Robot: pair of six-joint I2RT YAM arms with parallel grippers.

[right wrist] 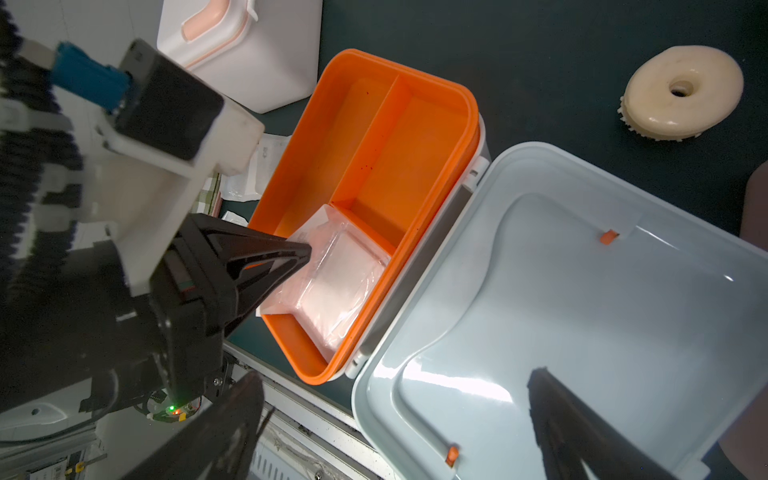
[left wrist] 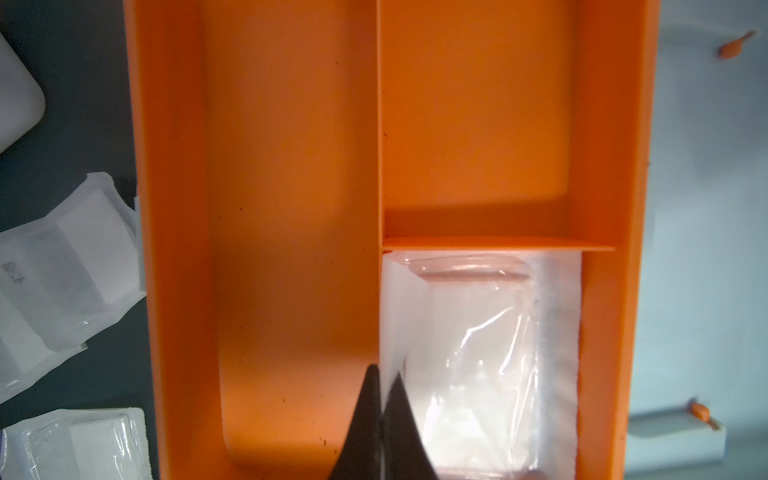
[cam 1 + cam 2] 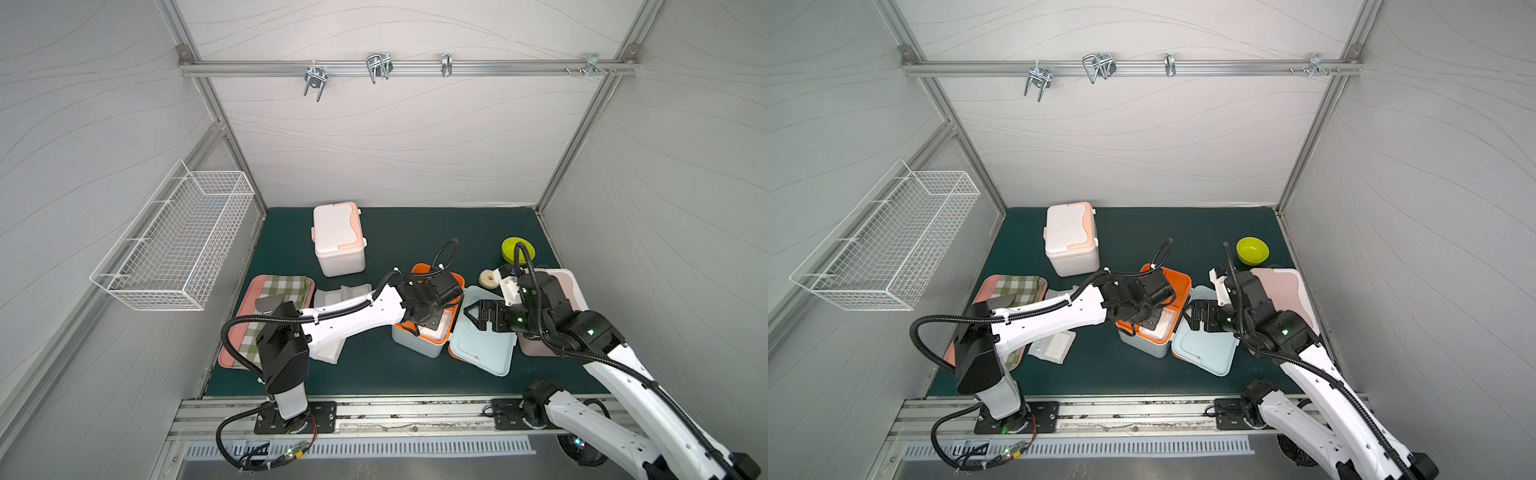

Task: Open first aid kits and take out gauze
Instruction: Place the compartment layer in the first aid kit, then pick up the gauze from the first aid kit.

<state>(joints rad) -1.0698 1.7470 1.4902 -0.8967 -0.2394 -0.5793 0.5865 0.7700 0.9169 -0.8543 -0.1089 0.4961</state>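
Left fingers [image 2: 363, 419] tight on gauze [image 2: 478, 332] edge

White arm shells [image 3: 353, 311]; black joints [image 3: 286, 353]; ribbed black cables [image 3: 249, 319]; tapered black left tool [image 2: 384, 372]; green lights [image 3: 518, 320]

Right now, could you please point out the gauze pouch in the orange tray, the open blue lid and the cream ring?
gauze pouch [image 1: 345, 270]: right wrist view, centre of pad.
blue lid [image 1: 561, 311]: right wrist view, bare inner face.
cream ring [image 1: 648, 97]: right wrist view, top face.
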